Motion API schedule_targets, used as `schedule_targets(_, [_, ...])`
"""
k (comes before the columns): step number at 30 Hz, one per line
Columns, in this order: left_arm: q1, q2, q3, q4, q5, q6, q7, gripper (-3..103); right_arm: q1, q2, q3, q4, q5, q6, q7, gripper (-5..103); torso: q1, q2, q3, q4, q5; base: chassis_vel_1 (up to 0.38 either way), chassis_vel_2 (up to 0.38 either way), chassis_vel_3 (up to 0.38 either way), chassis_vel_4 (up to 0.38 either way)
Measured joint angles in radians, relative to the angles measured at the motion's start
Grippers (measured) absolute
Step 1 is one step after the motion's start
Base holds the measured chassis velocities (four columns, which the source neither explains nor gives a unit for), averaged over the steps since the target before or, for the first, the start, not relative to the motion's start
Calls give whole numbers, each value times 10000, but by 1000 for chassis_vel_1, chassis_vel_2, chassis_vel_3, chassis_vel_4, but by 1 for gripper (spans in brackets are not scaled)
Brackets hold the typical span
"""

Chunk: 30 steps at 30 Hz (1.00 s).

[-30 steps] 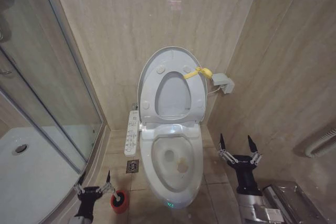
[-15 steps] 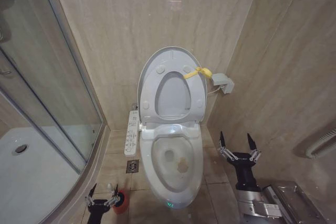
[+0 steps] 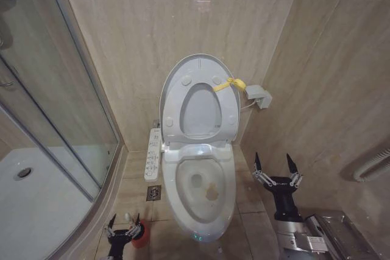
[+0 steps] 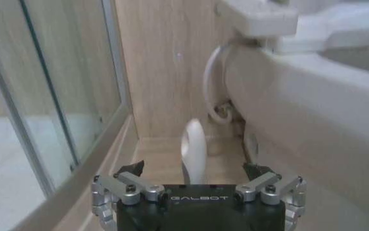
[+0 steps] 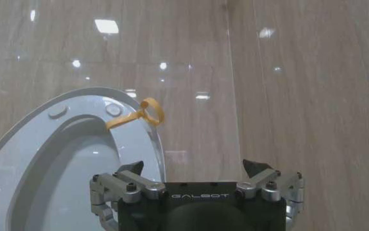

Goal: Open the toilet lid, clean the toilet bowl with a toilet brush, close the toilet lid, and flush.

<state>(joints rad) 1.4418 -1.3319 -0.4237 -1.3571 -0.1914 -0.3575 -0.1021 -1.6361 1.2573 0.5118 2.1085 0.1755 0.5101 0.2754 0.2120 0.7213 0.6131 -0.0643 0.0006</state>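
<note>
The toilet lid (image 3: 198,98) stands raised at 12 o'clock over the stained toilet bowl (image 3: 203,188). The left tool (image 3: 124,229) is released, its fingers either side of the toilet brush (image 4: 193,151) in the red holder (image 3: 140,236) at 7 o'clock. It should reach forward, nearly level, and clench the handle low, squarely. Compared with a second ago, it sits lower and closer to the brush. The right tool (image 3: 276,169) waits released at 4 o'clock.

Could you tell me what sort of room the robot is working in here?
Very likely a small household bathroom: a toilet bowl with its toilet lid raised against a beige tiled wall, and a glass shower enclosure alongside with a white shower tray.
</note>
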Motion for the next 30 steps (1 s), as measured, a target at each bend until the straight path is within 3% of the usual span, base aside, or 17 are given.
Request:
schedule_targets(5, [-446,-242,-34,675,225,-75,56,100,-23,-110,14,-13,87,11,-13,100,0,0,0,0,-1,0,0,0,0])
schedule_targets(16, [-506,-223,-89,684,247,-71,143,101,67,-193,18,-26,167,33,-23,100,0,0,0,1,0,0,0,0,0])
schedule_targets(17, [-491,-216,-88,683,231,-68,175,76,95,-192,13,-29,168,23,-27,100,0,0,0,1,-1,0,0,0,0])
schedule_targets(23, [-446,-173,-66,668,102,-23,262,76,159,-185,10,-64,167,-6,-47,100,0,0,0,1,-1,0,0,0,0])
schedule_targets(24, [-435,-162,-61,655,85,-16,274,49,171,-179,10,-69,167,-10,-52,100,0,0,0,1,-1,0,0,0,0])
schedule_targets(30, [-385,-102,-35,585,-7,2,329,49,203,-140,25,-78,162,-41,-59,100,0,0,0,0,-1,0,0,0,0])
